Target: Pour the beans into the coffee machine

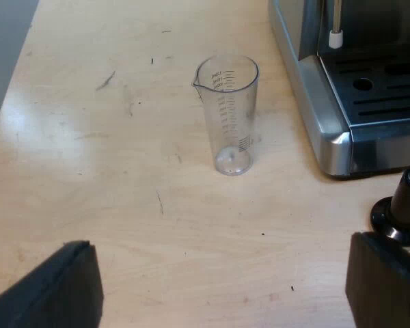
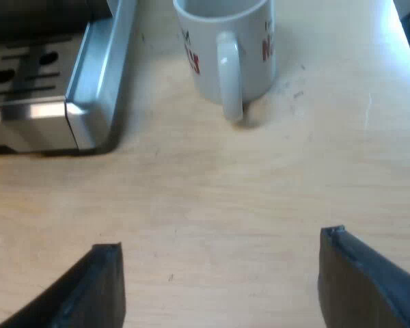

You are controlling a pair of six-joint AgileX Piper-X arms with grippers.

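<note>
A clear measuring glass [image 1: 227, 115] stands upright on the wooden table, empty as far as I can see, close to the espresso machine's steel base [image 1: 342, 102]. My left gripper [image 1: 225, 287] is open, hanging above the table short of the glass, with bare wood between its fingers. My right gripper [image 2: 222, 283] is open too, over bare table, some way from a white mug [image 2: 225, 48] with red print. The mug stands beside the machine's drip tray corner [image 2: 82, 102].
A tamper with a black knob [image 1: 404, 213] stands on the table by the machine's corner, close to one left finger. A steam wand tip [image 1: 335, 39] hangs over the drip tray. The table edge runs past the glass on the side away from the machine.
</note>
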